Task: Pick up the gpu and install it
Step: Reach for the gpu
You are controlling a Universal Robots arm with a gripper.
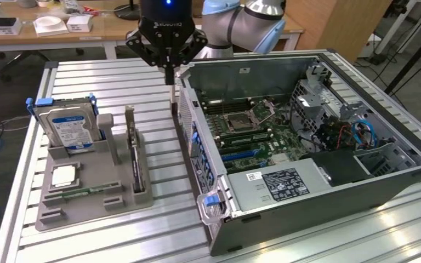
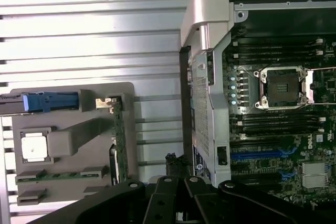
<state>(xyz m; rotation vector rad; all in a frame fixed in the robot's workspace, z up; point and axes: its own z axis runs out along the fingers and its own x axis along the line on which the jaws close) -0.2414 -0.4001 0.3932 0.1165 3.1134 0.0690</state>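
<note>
The gpu [image 1: 132, 150] is a thin dark card standing on edge in a slot of the grey parts holder [image 1: 123, 205] on the exterior view's left; the wrist view looks down on the gpu's edge [image 2: 119, 145] with its metal bracket end [image 2: 106, 103]. My black gripper [image 1: 169, 74] hangs shut and holds nothing, above the table between the holder and the back corner of the open computer case [image 1: 386, 186]. It is well above and beyond the gpu. In the wrist view my gripper [image 2: 177, 167] shows with its fingers together. The motherboard [image 1: 251, 131] lies exposed with blue slots [image 1: 238, 155].
The holder also carries a silver hard drive [image 1: 64, 129] in a blue frame, a square processor [image 1: 64, 175] and a green memory stick [image 1: 86, 192]. The ribbed metal table [image 1: 108, 76] runs all around. A desk [image 1: 64, 33] with small boxes stands behind.
</note>
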